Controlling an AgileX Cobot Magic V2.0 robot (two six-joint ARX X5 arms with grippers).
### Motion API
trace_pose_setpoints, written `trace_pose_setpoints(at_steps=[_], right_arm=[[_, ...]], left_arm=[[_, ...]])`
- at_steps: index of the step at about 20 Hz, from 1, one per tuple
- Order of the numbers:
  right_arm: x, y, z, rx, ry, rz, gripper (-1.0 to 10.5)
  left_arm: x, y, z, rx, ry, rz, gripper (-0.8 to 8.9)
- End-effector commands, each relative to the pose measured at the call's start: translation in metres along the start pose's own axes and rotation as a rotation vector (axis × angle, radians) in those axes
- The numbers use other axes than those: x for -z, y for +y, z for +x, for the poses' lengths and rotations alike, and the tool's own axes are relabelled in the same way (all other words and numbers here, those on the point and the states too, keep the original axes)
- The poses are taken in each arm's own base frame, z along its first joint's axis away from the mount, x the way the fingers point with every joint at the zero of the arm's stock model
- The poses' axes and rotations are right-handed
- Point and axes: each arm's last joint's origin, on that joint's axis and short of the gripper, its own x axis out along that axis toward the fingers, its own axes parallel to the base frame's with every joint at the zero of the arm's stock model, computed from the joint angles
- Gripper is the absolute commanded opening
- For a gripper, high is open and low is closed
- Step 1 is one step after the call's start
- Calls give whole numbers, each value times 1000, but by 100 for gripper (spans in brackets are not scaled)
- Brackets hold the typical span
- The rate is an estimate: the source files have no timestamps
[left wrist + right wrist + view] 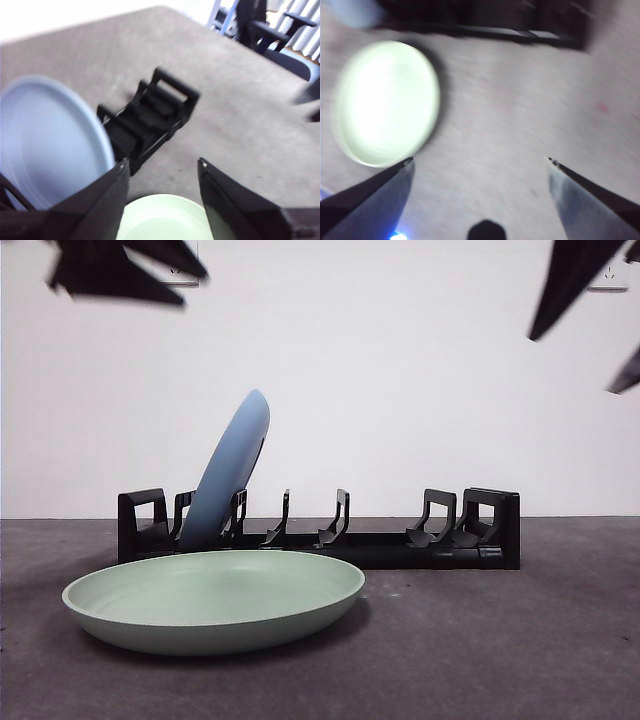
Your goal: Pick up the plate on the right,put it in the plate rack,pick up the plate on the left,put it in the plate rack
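While the blue plate [228, 468] leans in the plate rack [320, 530] and the green plate [214, 600] lies flat on the surface [480, 640], both tools, left tool [161, 172] part open and right tool [480, 162] wide open, hang empty, so a shallow rim grasp could slip.

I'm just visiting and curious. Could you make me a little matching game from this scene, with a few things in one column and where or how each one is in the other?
Things:
1. blue plate
2. green plate
3. plate rack
4. left gripper

States:
A. lying flat on the table in front of the rack
B. jaws part open, holding nothing
C. standing tilted in a slot at one end of the rack
D. long, low and black, behind the flat plate

Pairs: 1-C, 2-A, 3-D, 4-B
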Motion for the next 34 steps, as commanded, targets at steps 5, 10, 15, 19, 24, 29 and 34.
trace_pose_setpoints(at_steps=[5,10,15,19,24,29,34], right_arm=[[-13,22,55,-95,57,-21,438],[-13,39,128,-138,174,-30,438],[-4,47,175,-147,236,-28,437],[-1,47,187,-142,248,-21,437],[1,46,196,-115,253,-4,436],[5,47,206,-113,276,9,435],[11,53,216,-119,298,-7,397]], left_arm=[[1,-60,-77,30,-33,144,365],[14,-83,-105,53,-11,173,377],[21,-86,-110,61,36,149,377],[22,-86,-110,62,40,147,377],[21,-86,-110,62,39,155,377],[21,-86,-110,62,39,168,377],[21,-86,-110,63,39,170,377]])
